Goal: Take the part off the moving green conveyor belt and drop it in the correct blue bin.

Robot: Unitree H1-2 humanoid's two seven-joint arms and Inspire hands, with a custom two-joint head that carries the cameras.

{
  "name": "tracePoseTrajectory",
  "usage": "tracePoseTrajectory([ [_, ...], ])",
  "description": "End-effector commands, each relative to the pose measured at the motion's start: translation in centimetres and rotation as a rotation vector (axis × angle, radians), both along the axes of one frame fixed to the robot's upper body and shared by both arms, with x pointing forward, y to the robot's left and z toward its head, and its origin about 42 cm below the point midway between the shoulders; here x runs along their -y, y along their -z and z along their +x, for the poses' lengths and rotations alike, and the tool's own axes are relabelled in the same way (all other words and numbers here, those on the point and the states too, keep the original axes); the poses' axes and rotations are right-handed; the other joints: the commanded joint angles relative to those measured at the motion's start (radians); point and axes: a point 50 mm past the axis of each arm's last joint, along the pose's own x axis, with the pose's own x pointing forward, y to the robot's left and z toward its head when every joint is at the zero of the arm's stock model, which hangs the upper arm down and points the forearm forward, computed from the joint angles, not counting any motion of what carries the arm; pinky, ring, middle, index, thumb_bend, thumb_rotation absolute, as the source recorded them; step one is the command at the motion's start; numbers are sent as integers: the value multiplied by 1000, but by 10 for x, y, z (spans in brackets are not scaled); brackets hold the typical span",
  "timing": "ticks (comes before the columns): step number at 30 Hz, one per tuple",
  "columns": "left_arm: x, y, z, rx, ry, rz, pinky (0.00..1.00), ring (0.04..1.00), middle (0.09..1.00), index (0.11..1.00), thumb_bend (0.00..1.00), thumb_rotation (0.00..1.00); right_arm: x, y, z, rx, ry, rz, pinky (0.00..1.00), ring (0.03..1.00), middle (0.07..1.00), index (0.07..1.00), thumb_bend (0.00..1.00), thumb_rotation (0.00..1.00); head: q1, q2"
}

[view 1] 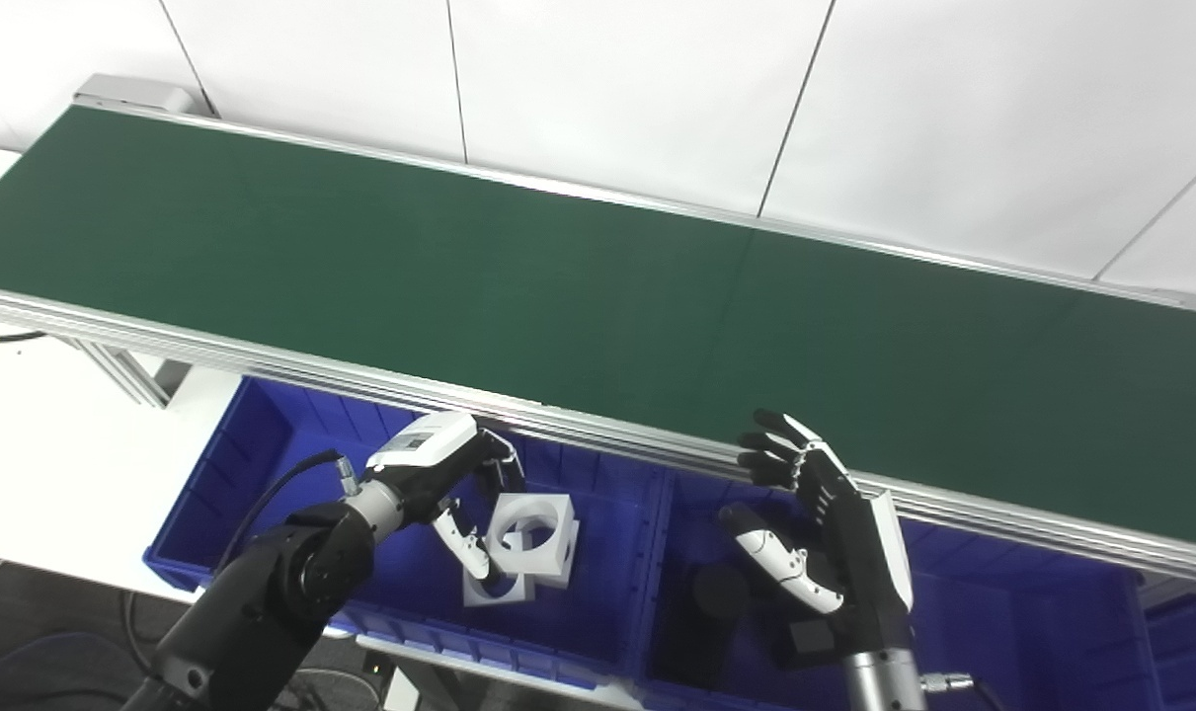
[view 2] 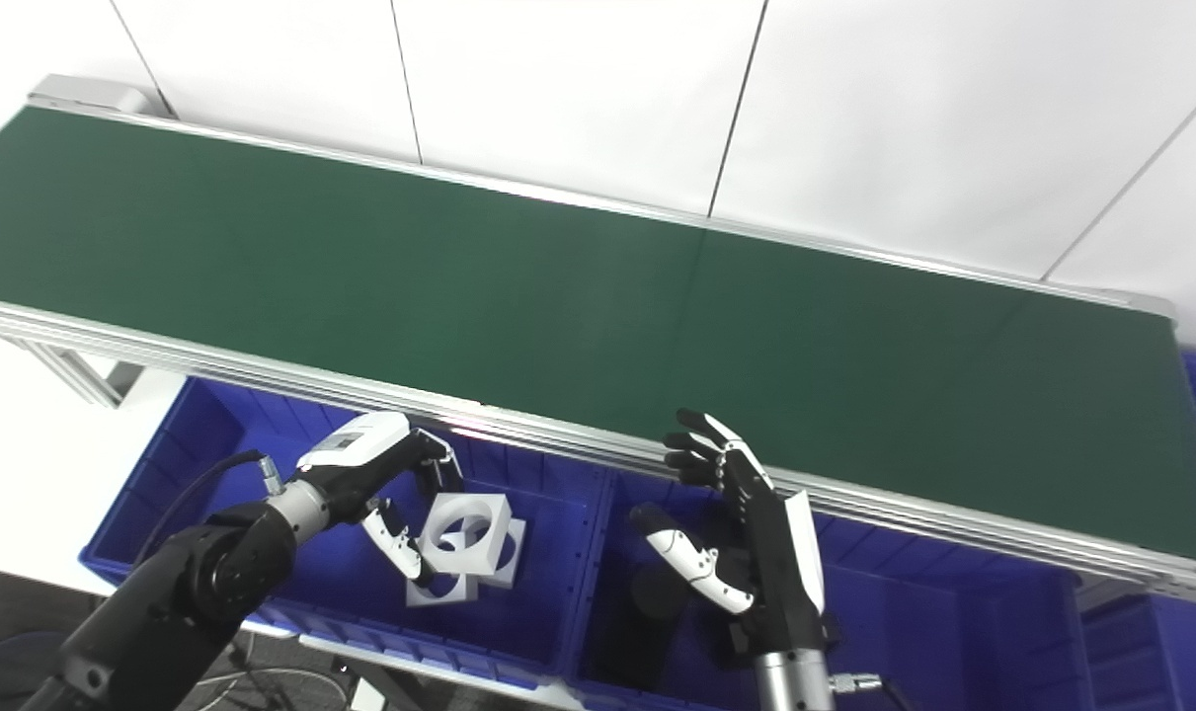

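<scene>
left hand (view 1: 449, 474) is gripping a white part (view 1: 533, 528) over the left blue bin (view 1: 262, 444); right hand (view 1: 825, 523) is hanging open, holding nothing.

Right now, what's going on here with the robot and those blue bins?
The conveyor belt carries nothing. The left hand is down in the left blue bin with a white part between its fingers, above other white parts. The right hand waits open over the neighbouring bin, which holds dark parts.
</scene>
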Motion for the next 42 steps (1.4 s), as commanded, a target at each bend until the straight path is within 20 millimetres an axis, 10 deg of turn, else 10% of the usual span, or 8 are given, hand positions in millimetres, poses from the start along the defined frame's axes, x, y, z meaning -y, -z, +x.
tracePoseTrajectory([
  [1, -1, -14, 10, 65, -11, -19, 694, 570, 491, 491, 524, 0, -2, -12, 3, 47, -1, 21, 669, 704, 741, 814, 646, 497, 1, 0],
  [5, -2, -16, 9, 66, 4, -19, 695, 606, 491, 500, 524, 0, -2, -12, 3, 48, -1, 21, 672, 704, 741, 814, 642, 492, 0, -1],
  [7, -2, -18, 8, 62, 8, -12, 722, 651, 631, 498, 523, 46, -2, -12, 3, 47, 0, 22, 672, 705, 741, 812, 643, 489, 0, -1],
  [10, -1, -21, 6, 44, 7, -5, 774, 736, 738, 722, 828, 68, -2, -12, 3, 45, 0, 24, 676, 707, 742, 813, 645, 490, 0, -2],
  [17, -3, -24, 5, 16, 5, -25, 834, 817, 824, 855, 955, 150, -2, -12, 3, 45, 0, 21, 674, 708, 742, 814, 649, 495, -1, -4],
  [31, -2, -31, 3, -9, 42, -77, 819, 787, 808, 869, 1000, 263, -2, -11, 3, 47, -2, 18, 674, 709, 747, 817, 650, 495, -9, -12],
  [42, 7, -66, -13, -36, 42, -473, 725, 797, 826, 847, 1000, 264, -2, -4, 2, 35, -2, 24, 682, 712, 750, 820, 649, 486, -38, -51],
])
